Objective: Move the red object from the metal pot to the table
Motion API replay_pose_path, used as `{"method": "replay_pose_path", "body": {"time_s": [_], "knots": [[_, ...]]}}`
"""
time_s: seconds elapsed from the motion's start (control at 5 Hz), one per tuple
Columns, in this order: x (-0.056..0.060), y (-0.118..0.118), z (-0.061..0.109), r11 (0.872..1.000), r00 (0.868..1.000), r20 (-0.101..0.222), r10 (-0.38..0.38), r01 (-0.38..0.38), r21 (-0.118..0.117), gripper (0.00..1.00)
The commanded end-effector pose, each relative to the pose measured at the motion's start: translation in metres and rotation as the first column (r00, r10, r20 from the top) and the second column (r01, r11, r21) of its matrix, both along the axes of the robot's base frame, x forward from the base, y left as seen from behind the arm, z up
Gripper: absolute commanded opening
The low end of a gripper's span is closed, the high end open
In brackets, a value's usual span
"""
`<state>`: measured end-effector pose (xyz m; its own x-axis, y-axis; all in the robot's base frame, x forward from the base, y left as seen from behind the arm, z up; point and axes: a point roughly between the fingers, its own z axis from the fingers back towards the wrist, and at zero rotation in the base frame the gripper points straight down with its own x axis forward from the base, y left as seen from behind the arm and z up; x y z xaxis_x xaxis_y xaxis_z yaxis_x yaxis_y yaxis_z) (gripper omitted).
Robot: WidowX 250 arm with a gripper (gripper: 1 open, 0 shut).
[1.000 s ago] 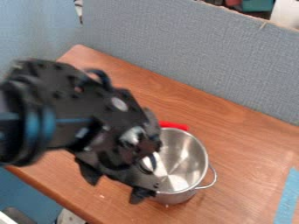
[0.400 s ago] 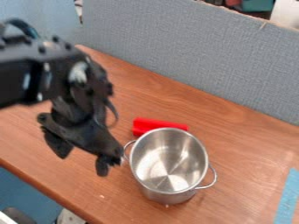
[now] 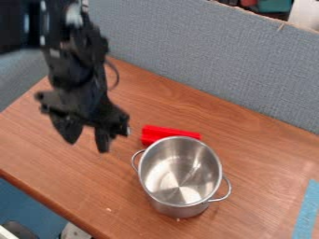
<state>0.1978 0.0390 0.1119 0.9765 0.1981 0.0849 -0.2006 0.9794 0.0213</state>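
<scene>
Your pincer (image 3: 85, 140) hangs over the table (image 3: 50, 187), left of the metal pot (image 3: 182, 175) and clear of it. Black fingers (image 3: 104, 140) point down toward the wood. You can see a gap between the dark prongs, but the frame is blurred and the figure for the opening is mid-change, so whether the jaws are spread or pressed together I cannot tell. Nothing shows between the fingers.

Red object (image 3: 163, 134): lying on the tabletop, just behind the pot's rim on the far side. Only its upper part shows; the pot's edge hides the rest. Whether it touches the pot wall cannot be told from this angle. It sits to the right of your pincer, near but apart from the fingers.

Pot: upright, shiny, no lid, interior bare steel as far as you can see into it. Two small handles visible, one at the left and one at the lower right (image 3: 226, 189). It stands toward the near right part of the table.

Arm body (image 3: 69, 47): dark, bulky, coming down from the upper left of the view, with cabling along it.

Surroundings: grey-blue fabric wall (image 3: 200, 47) behind the table; a strip of light blue (image 3: 308, 210) at the right edge, stuck on the tabletop.
</scene>
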Motion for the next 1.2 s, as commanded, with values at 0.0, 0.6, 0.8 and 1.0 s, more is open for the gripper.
{"method": "replay_pose_path", "body": {"time_s": [0.0, 0.6, 0.8, 1.0], "knots": [[0.032, -0.001, 0.033, 0.998, 0.996, 0.059, -0.063, 0.063, -0.012, 0.0], [0.085, -0.016, -0.013, 0.963, 0.958, 0.105, -0.268, 0.27, -0.006, 0.0], [0.084, -0.003, 0.011, 0.927, 0.92, 0.134, -0.368, 0.375, -0.025, 0.0], [0.072, -0.015, 0.03, 0.833, 0.83, 0.122, -0.545, 0.552, -0.04, 1.0]]}}
